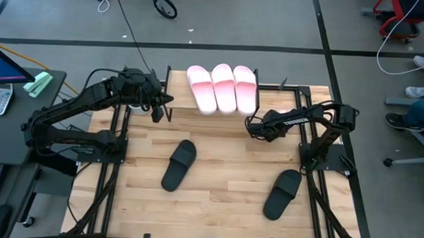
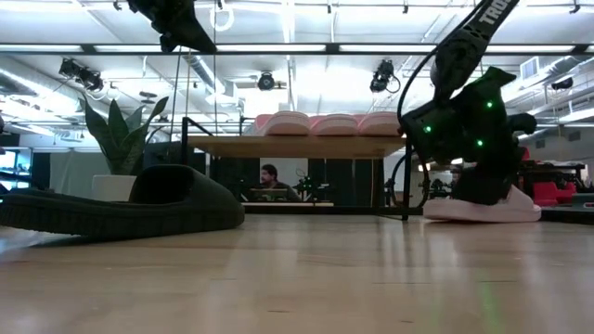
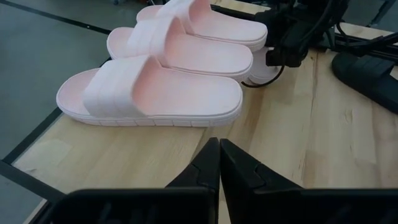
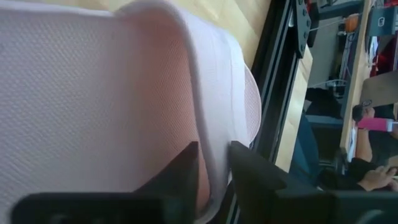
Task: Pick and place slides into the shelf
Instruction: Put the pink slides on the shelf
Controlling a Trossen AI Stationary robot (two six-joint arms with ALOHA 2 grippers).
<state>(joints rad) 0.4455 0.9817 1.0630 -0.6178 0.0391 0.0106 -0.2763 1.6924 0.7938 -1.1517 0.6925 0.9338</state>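
Three pale pink slides (image 1: 222,87) lie side by side, soles down, on the shelf's top board (image 2: 278,147) at the table's far side. A fourth pink slide (image 2: 506,209) lies on the table just right of the shelf, mostly hidden under my right arm in the high view. My right gripper (image 4: 214,174) is down on it and closing on it. My left gripper (image 3: 219,155) is shut and empty, above the table by the shelf's left end (image 1: 158,106). Two black slides lie on the table, one left of centre (image 1: 179,164) and one near right (image 1: 283,193). My right gripper is closing on a raised pale edge of the pink slide (image 4: 214,143), apparently the strap's edge, with one finger (image 4: 185,165) on the inner side and one (image 4: 245,165) on the outer side. It comes from above. The slide's sole rests on the table.
Black frame rails run along the table's left and right sides (image 1: 316,186). The shelf's thin black legs (image 2: 406,181) stand close to the slide my right gripper is on. A desk with a calculator and a monitor (image 1: 1,83) is at the left. A person's feet (image 1: 422,80) are beyond the right edge.
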